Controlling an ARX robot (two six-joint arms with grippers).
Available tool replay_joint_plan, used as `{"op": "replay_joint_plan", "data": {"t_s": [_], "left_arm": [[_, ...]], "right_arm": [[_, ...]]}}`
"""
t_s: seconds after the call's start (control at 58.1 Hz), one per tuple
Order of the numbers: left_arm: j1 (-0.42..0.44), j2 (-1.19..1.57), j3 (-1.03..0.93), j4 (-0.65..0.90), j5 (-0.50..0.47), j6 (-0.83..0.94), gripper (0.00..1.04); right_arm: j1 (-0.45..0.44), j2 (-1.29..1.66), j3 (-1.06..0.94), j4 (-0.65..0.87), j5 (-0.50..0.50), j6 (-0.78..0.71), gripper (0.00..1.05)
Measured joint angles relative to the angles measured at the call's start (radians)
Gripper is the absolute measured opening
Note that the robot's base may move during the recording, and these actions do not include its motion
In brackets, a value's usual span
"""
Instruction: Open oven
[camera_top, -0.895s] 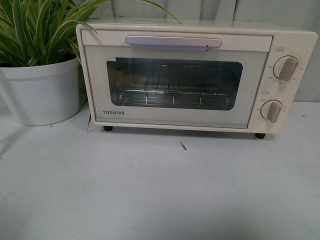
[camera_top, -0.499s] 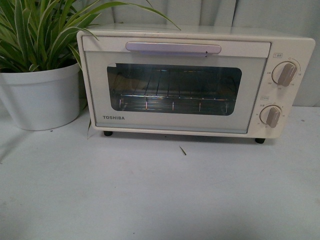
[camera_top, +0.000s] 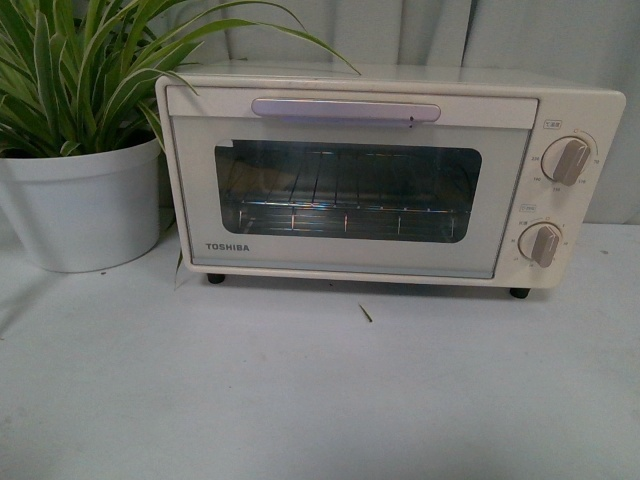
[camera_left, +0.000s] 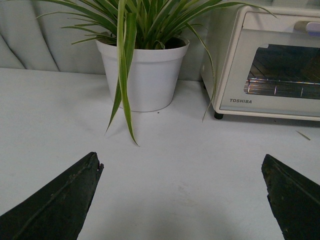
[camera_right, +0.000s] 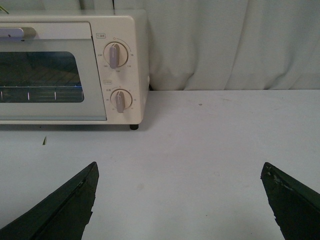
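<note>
The cream-white Toshiba oven (camera_top: 390, 180) stands on the white table, door shut. Its long bar handle (camera_top: 345, 110) runs along the door's top, the wire rack (camera_top: 345, 212) shows through the glass, and two round knobs (camera_top: 568, 161) sit on its right side. No gripper shows in the front view. My left gripper (camera_left: 182, 167) is open and empty over bare table, well short of the oven (camera_left: 270, 65). My right gripper (camera_right: 180, 172) is open and empty over bare table, with the oven (camera_right: 70, 70) ahead and its knobs (camera_right: 116, 55) in sight.
A white pot (camera_top: 80, 205) with a long-leaved green plant (camera_top: 90, 70) stands close to the oven's left side; it also shows in the left wrist view (camera_left: 142, 75). A small leaf scrap (camera_top: 366, 312) lies before the oven. A pale curtain (camera_right: 225, 45) hangs behind.
In the front view the oven and pot sit slightly lower in the picture than before, so the view has tilted up a little. The oven door stays shut.
</note>
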Motion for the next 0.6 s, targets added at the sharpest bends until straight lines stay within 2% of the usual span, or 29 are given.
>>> {"op": "replay_joint_plan", "data": {"t_s": [0.138,0.224,0.275,0.396,0.516,0.602], "left_arm": [[0.0,0.0,0.0,0.0,0.0,0.0,0.98],[-0.047,0.058,0.038,-0.114,-0.115,-0.102,0.98],[-0.121,0.126,0.057,-0.143,-0.189,-0.216,0.98],[-0.273,0.266,0.128,-0.142,-0.238,-0.432,0.98],[-0.431,0.492,0.206,-0.046,-0.216,-0.717,0.98],[-0.48,0.639,0.222,0.069,-0.216,-0.832,0.98]], "right_arm": [[0.0,0.0,0.0,0.0,0.0,0.0,0.95],[0.0,0.0,0.0,0.0,0.0,0.0,0.95],[0.0,0.0,0.0,0.0,0.0,0.0,0.95],[0.0,0.0,0.0,0.0,0.0,0.0,0.95],[0.0,0.0,0.0,0.0,0.0,0.0,0.95],[0.0,0.0,0.0,0.0,0.0,0.0,0.95]]}}
